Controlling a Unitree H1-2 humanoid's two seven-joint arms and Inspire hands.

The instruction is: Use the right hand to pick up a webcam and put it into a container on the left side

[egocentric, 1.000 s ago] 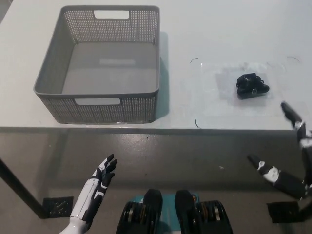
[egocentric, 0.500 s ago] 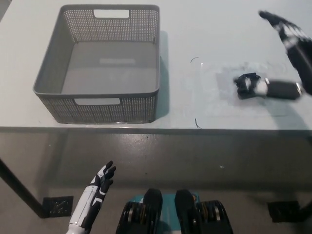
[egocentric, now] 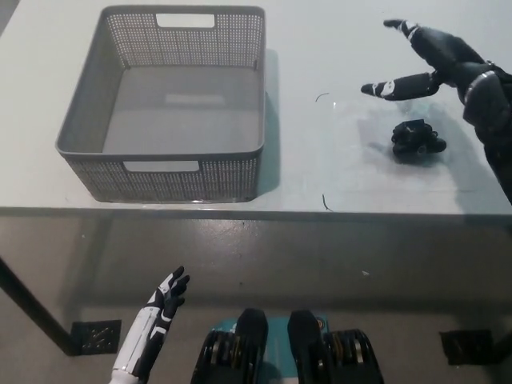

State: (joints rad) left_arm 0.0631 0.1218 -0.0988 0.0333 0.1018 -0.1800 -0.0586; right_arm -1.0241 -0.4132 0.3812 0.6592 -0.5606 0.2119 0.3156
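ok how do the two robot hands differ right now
The right robot hand is black and spread open above the table, just beyond the webcam. The left robot hand is white with black fingers, low down in front of the table edge, resting. Both are open and hold nothing.

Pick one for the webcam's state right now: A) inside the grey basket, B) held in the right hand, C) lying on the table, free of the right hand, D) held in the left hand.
C: the webcam lies on the table to the right of the empty basket; the open right hand is above it with fingers spread, not closed on it, and the left hand rests low, below the table edge.
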